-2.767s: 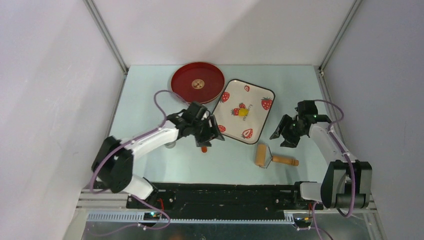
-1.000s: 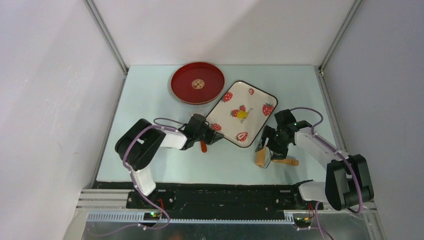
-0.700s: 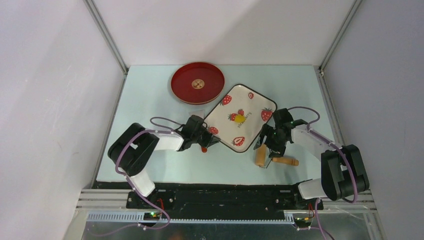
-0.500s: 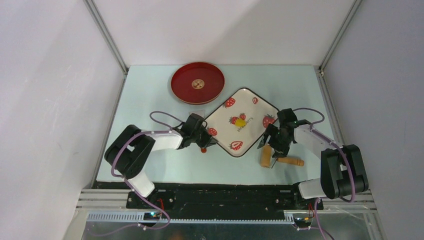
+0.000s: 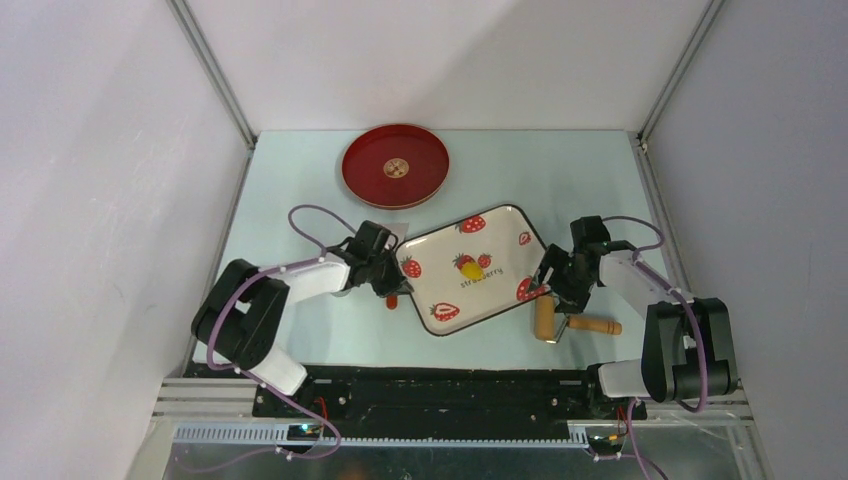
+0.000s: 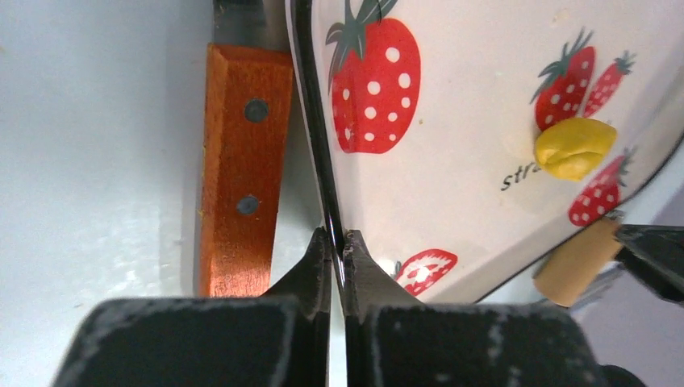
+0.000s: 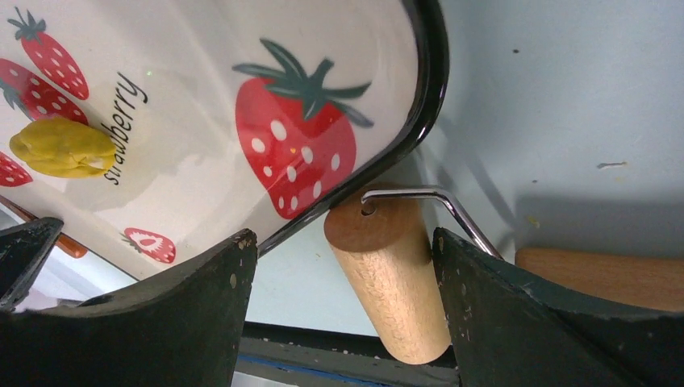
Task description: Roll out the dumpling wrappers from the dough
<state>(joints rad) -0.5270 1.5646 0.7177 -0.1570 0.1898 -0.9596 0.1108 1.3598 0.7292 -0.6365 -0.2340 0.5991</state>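
Swung round and nearer, the strawberry tray (image 5: 440,290) is being towed by the left gripper (image 6: 337,246) pinching its rim; dough (image 5: 467,266) is sitting mid-tray, unrolled, while the right gripper (image 7: 340,242), spread wide, is straddling the wooden roller (image 7: 387,282).

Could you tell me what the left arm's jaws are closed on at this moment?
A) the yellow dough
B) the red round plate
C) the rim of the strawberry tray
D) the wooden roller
C: in the left wrist view the left gripper pinches the dark rim of the strawberry tray, while the dough lies loose inside the tray and the wooden roller lies at the tray's other end.
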